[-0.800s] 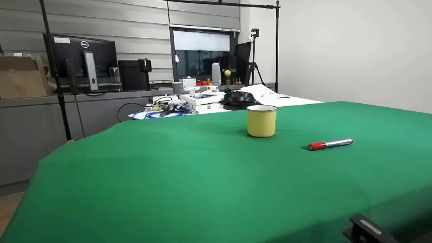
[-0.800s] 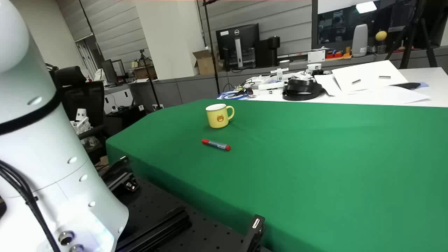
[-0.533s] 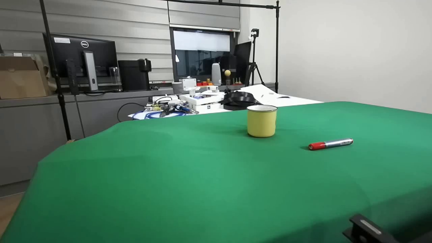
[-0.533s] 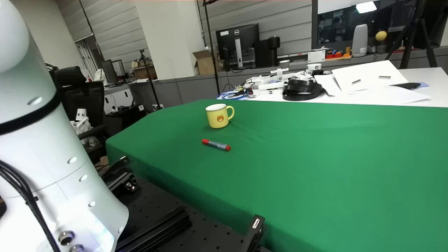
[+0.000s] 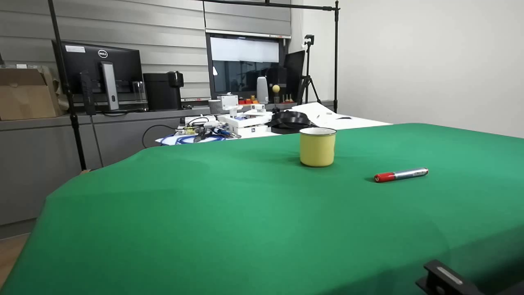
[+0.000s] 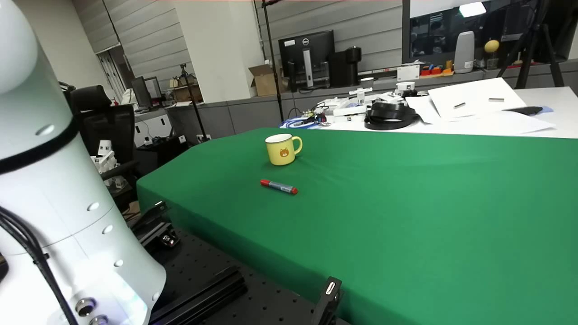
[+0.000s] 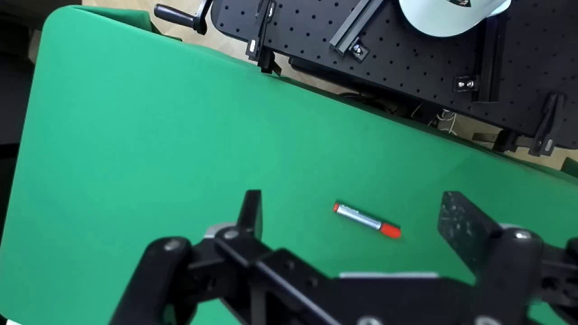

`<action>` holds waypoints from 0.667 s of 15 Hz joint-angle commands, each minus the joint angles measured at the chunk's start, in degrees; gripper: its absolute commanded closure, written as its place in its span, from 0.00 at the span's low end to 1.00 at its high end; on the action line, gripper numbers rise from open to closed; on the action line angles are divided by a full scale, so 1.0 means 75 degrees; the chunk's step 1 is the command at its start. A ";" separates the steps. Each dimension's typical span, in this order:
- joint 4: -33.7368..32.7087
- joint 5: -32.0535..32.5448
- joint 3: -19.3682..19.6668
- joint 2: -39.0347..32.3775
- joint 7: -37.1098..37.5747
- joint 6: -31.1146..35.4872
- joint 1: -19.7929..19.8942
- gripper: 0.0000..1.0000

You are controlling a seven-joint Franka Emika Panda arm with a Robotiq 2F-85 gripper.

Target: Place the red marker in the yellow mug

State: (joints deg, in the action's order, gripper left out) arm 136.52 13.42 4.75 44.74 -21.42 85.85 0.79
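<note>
The red marker (image 7: 360,217), with a silver-grey barrel and red ends, lies flat on the green table (image 7: 149,149). In the wrist view it appears between the finger pads of my gripper (image 7: 353,198), which is wide open and empty, above the table and apart from the marker. The marker also shows in both exterior views (image 5: 405,174) (image 6: 280,186). The yellow mug (image 5: 317,149) stands upright beside the marker, apart from it. In an exterior view its handle and a small bear picture show on the mug (image 6: 281,151). The mug is out of the wrist view. My gripper is out of both exterior views.
A black perforated base plate (image 7: 311,27) with clamps lies beyond the table edge. The white arm base (image 6: 76,225) stands there. A white table (image 6: 533,122) with papers, cables and a black coil (image 6: 390,115) adjoins the far edge.
</note>
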 commanded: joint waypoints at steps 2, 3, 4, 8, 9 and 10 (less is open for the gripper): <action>0.0094 0.0601 0.0157 0.0172 -0.0675 0.0247 -0.0426 0.00; 0.0037 0.0777 0.0160 0.0151 -0.0908 0.0179 -0.0491 0.00; 0.0011 0.0978 0.0213 0.0141 -0.1252 0.0252 -0.0616 0.00; -0.0088 0.1401 0.0337 0.0020 -0.2514 0.0613 -0.1137 0.00; -0.0094 0.1357 0.0355 -0.0013 -0.2803 0.0799 -0.1266 0.00; -0.0098 0.1272 0.0373 -0.0054 -0.3097 0.0993 -0.1384 0.00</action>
State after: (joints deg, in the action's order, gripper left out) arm 136.61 22.66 6.50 44.88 -39.19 90.79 -6.39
